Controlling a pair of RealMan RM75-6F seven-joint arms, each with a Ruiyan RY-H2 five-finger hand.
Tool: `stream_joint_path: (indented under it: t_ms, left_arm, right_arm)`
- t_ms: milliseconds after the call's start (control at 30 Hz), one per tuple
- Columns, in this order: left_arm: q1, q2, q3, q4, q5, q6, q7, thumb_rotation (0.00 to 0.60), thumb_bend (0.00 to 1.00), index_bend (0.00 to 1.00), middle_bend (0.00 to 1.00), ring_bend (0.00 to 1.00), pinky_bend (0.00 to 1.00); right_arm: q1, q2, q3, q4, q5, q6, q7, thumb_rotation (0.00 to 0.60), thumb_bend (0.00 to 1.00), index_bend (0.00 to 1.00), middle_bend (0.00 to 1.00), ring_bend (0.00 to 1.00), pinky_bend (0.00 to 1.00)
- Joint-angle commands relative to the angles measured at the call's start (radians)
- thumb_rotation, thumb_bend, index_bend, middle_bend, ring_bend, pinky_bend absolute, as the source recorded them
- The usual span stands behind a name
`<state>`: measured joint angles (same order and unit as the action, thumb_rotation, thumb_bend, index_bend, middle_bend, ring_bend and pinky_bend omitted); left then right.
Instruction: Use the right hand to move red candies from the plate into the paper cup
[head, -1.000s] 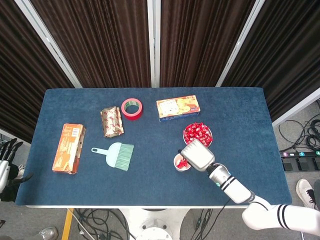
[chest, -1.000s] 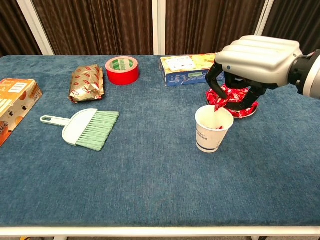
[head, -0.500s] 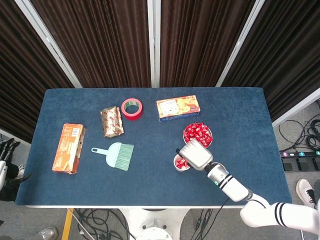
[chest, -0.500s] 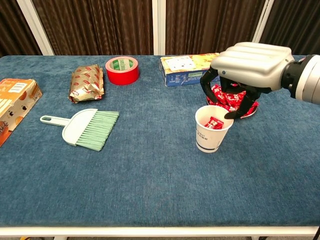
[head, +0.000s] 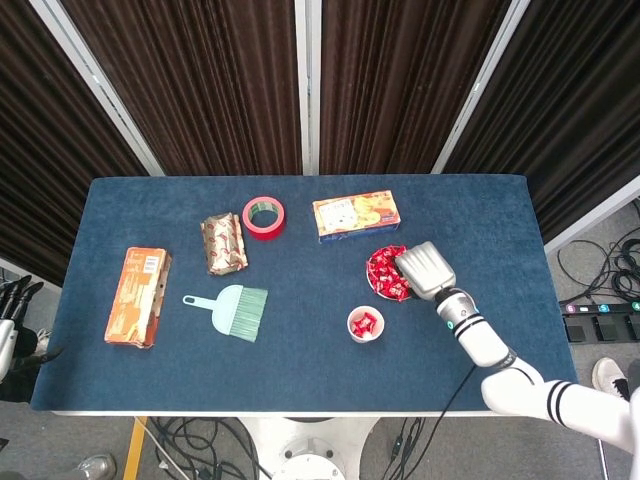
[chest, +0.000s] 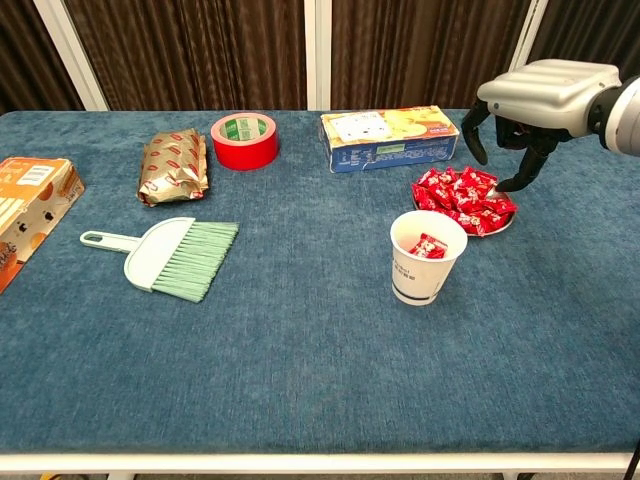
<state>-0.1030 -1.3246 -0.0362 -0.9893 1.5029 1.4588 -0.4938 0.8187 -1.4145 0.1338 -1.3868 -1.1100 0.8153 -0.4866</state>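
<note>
Red wrapped candies (chest: 460, 194) are heaped on a small plate (chest: 502, 223) at the right of the table; in the head view the candies (head: 386, 272) show partly under my right hand (head: 424, 270). The white paper cup (chest: 427, 257) stands in front of the plate with red candy inside, also visible from above in the cup (head: 366, 324). My right hand (chest: 535, 100) hovers over the plate's right side, fingers spread and curved downward, holding nothing. My left hand (head: 12, 312) hangs off the table's left edge, fingers apart.
A green dustpan brush (chest: 165, 257), a foil snack bag (chest: 174, 165), a red tape roll (chest: 245, 140) and a biscuit box (chest: 392, 138) lie on the blue table. An orange box (chest: 25, 210) sits at the far left.
My right hand let a red candy fall into the cup, then moved away from it back over the plate, empty. The cup now stands uncovered.
</note>
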Motion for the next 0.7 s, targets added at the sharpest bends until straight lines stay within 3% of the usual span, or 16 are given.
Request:
stream_joint_path:
  t_ms: [33,700]
  left_arm:
    - [0.0,0.001,-0.002,0.001,-0.002,0.001,-0.002,0.55,0.09,0.14,0.14,0.05,0.19]
    - [0.005,-0.017,-0.001,0.062,-0.012,-0.014,-0.056,0.554,0.09,0.14,0.14,0.05,0.19]
  right_arm:
    - [0.056,-0.082,0.009,0.161,0.05,-0.09,-0.003,0.6,0.14,0.54,1.0,1.0,0.91]
    - [0.15,-0.267,0.006,0.494,0.024,-0.218,0.071,0.6,0.15,0.49,1.0,1.0,0.91]
